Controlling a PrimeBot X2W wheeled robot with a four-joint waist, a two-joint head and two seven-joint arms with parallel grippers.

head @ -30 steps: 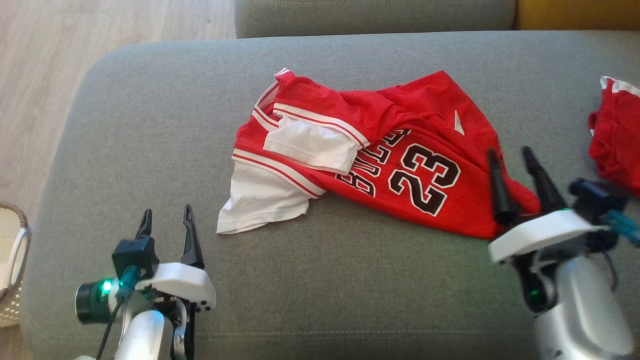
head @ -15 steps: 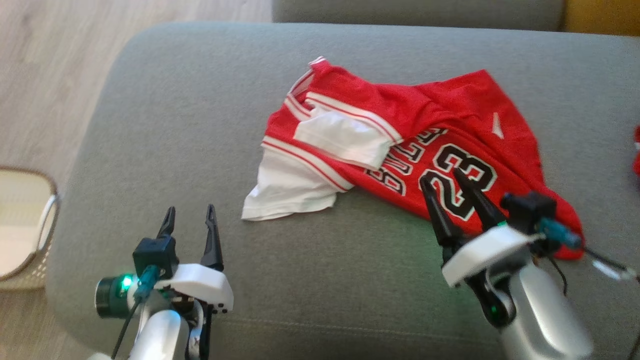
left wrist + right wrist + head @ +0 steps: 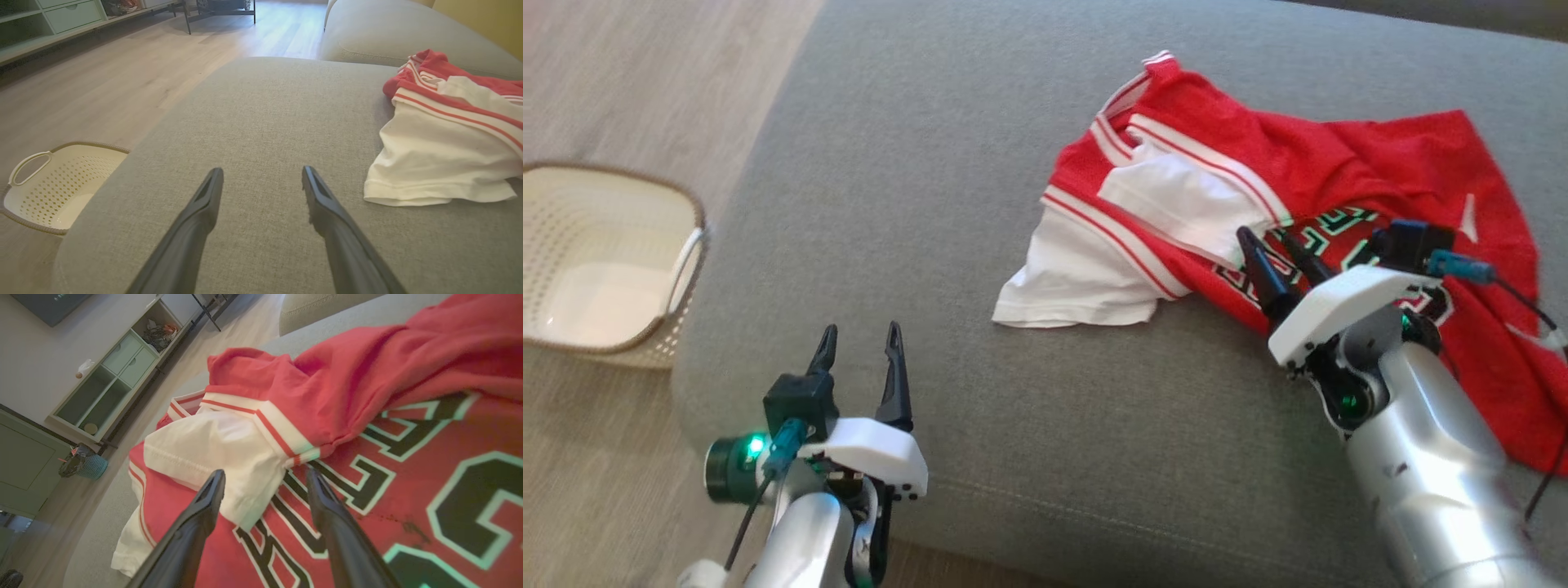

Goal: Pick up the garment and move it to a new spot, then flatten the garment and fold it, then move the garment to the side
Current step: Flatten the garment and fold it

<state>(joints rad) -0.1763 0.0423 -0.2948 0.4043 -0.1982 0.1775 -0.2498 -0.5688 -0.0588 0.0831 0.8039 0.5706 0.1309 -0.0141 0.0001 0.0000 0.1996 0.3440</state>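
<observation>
A red jersey garment (image 3: 1339, 163) with black-and-white lettering and white sleeve parts lies crumpled on the grey sofa cushion (image 3: 931, 163). My right gripper (image 3: 1264, 237) hovers open just over its lettering, fingers pointing at the white sleeve fold. In the right wrist view the right gripper (image 3: 265, 473) has the garment (image 3: 367, 375) spread under it, with the edge of the white fold between the fingertips and nothing gripped. My left gripper (image 3: 860, 333) stands open near the cushion's front left corner, well left of the garment. The left wrist view has the left gripper (image 3: 262, 170) over bare cushion, with the garment (image 3: 441, 163) off to its right.
A cream perforated basket (image 3: 605, 269) stands on the wooden floor left of the cushion; it is the basket (image 3: 61, 183) at the lower left of the left wrist view. The cushion's rounded left edge (image 3: 727, 269) drops to the floor. A shelf unit (image 3: 110, 384) stands by the far wall.
The head camera has swung left, bringing the basket into view. My right gripper has moved left across the garment, from its right end to the lettering by the white sleeve. The left gripper has moved a little left, farther from the garment.
</observation>
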